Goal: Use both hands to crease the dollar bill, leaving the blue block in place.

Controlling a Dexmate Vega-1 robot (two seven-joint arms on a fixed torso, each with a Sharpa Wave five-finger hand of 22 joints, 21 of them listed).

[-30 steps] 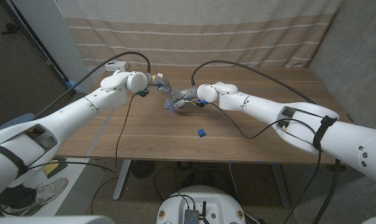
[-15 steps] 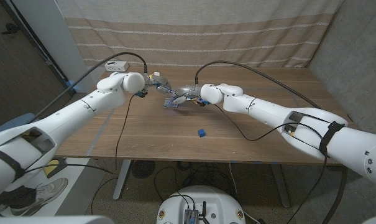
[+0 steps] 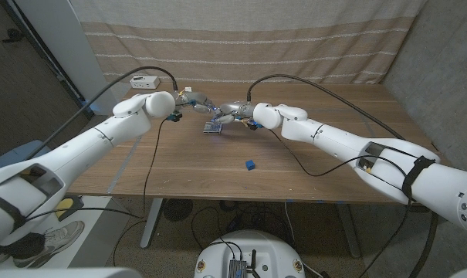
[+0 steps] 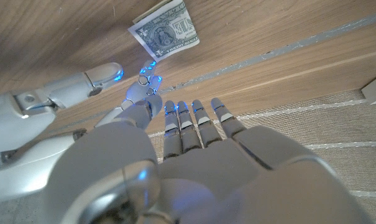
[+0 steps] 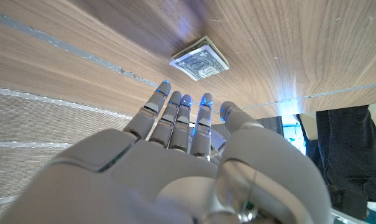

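The dollar bill [image 3: 212, 128] lies folded on the far middle of the surface [image 3: 310, 181], apparently already creased. Neither robot hand holds it: the left robot hand [image 3: 196, 101] and right robot hand [image 3: 235, 111] hover just beyond, fingers apart, empty. The blue block [image 3: 250, 164] sits nearer, well apart, untouched.

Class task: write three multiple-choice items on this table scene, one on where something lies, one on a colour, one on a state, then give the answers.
1. Where does the small block lie?
A. nearer the robot than the dollar bill
B. on the bill
C. in a robot hand

2. What colour is the block?
A. red
B. blue
C. green

3. How is the bill?
A. folded, flat on the table
B. rolled up
C. lifted in the air

Answers: 1 A, it sits apart toward the front edge; 2 B, plainly blue; 3 A, wrist views show it folded on the wood.
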